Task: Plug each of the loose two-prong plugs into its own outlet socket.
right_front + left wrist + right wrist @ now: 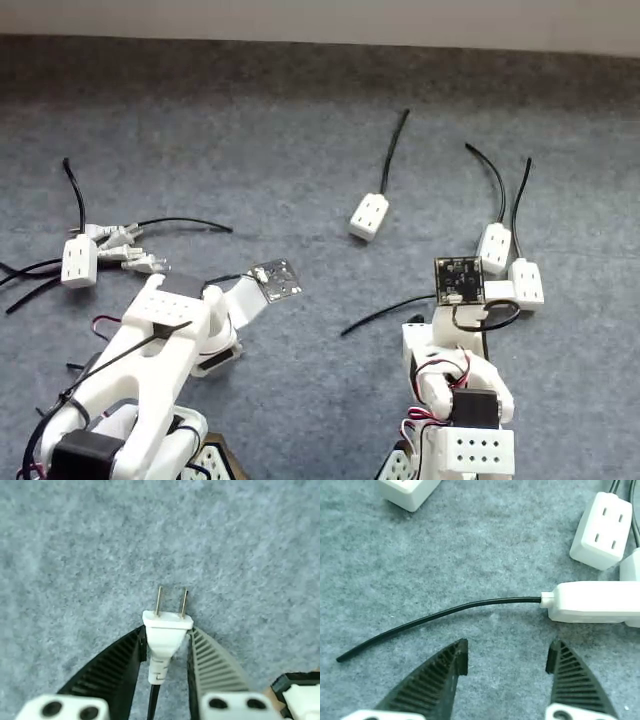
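Prongs [159,600] jut from the white two-prong plug [165,625] between my left gripper's open fingers; right gripper [508,647] gapes over a black cord [445,612]; I'd square prongs to a white outlet block [369,216].

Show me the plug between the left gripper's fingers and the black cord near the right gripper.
plug [166,630], left wrist view, on its white body below the prongs.
black cord [445,612], right wrist view, midway along its curve.

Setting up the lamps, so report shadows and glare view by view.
High view: even, soft light, only faint shade under the arms. Left wrist view: the plug between the left gripper's fingers shows no glare. Right wrist view: the cable casts a thin soft shadow.
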Robot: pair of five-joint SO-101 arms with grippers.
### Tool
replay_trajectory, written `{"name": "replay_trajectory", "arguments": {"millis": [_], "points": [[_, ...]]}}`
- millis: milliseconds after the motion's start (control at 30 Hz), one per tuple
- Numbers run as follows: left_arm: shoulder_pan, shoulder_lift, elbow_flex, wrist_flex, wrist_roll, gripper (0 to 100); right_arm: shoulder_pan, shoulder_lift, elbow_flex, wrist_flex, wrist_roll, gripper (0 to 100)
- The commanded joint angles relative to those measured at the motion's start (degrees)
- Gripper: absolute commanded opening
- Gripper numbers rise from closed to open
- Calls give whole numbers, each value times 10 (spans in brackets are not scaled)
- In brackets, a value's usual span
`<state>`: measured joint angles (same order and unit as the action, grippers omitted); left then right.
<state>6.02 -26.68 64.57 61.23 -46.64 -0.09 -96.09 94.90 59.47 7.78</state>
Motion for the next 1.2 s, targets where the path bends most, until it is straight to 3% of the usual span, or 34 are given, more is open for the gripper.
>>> {"name": "replay_trajectory", "arguments": {"millis": [0,167,300,433,700,900,1067,1167], "points": [[10,-3,2,-24,-1,123,-4,-7,59,-14,7,252],[13,-2,5,-24,-1,110,-4,-7,59,-13,7,252],[24,-2,6,-19,-37,6,-4,-7,59,-13,7,252],[31,-8,-15,-13,-53,6,-4,-7,59,-13,7,252],[36,-9,-240,143,18,6,-4,-7,59,-15,7,252],[175,-38,-317,202,113,5,-4,-7,59,-15,7,252],[303,-170,-309,200,227,5,-4,-7,60,-15,7,252],[327,-259,-263,171,256,5,-4,-7,60,-15,7,252]]}}
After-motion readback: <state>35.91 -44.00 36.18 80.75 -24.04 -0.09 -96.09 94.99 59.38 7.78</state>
